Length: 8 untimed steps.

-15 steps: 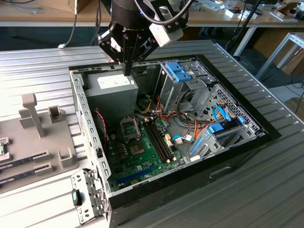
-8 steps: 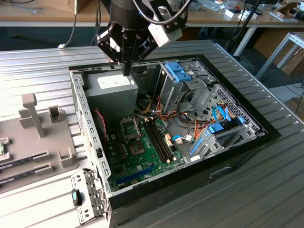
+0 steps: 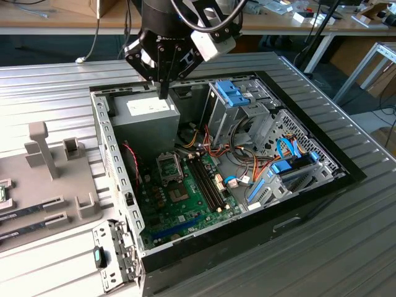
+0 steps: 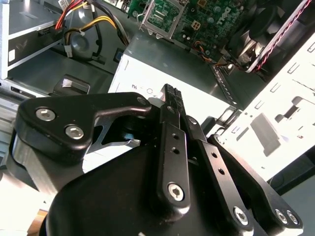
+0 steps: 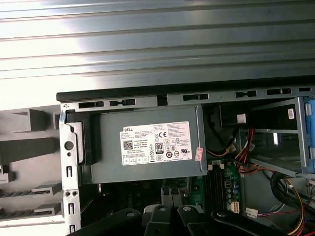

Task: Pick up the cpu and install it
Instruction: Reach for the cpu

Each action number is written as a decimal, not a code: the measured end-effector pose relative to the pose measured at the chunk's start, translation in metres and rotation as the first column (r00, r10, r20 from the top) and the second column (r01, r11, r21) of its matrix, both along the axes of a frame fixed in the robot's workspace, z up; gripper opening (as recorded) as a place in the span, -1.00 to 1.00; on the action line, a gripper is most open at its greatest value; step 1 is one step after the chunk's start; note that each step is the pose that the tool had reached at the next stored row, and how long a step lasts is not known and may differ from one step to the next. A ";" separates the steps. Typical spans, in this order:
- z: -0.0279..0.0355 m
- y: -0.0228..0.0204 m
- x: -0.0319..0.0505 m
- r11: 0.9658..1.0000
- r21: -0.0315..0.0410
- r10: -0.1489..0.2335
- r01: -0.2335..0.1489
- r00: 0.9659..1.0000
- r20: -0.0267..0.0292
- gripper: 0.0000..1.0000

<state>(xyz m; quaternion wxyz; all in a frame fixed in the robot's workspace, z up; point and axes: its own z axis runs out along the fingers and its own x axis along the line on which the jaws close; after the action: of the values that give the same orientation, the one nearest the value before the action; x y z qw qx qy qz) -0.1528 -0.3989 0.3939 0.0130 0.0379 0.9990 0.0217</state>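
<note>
The computer case [image 3: 117, 179] is lying open so its board is facing up for access. The gripper [image 3: 162, 91] is hovering above the power supply [image 3: 145, 124], fingers pressed together, seemingly carrying nothing. The socket [image 3: 169, 166] is standing open. The cpu [image 3: 2, 192], I judge, is sitting on the grey tray [image 3: 74, 204], at the exterior view's left edge.

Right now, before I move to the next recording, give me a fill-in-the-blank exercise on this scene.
The gripper hangs above the power supply, whose label is ____.
The motherboard is coloured ____.
The drive-cage latches are coloured ____.
Missing words: white; green; blue.
</note>
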 end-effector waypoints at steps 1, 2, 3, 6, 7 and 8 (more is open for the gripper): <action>0.0000 0.0000 -0.0003 1.000 0.000 0.000 0.000 1.000 0.000 -0.79; 0.0000 0.0000 -0.0006 1.000 0.000 0.000 0.000 1.000 0.000 -0.79; 0.0000 0.0000 -0.0009 1.000 0.000 0.000 0.000 1.000 0.000 -0.79; 0.0000 0.0000 -0.0020 1.000 0.000 0.000 0.000 1.000 0.000 -0.79; 0.0000 0.0000 -0.0023 1.000 0.000 0.000 0.000 1.000 0.000 -0.79; 0.0000 0.0000 -0.0028 1.000 0.000 0.000 0.000 1.000 0.000 -0.79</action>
<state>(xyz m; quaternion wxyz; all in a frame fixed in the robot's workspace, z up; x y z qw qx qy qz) -0.1556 -0.3989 0.3938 0.0131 0.0379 0.9990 0.0217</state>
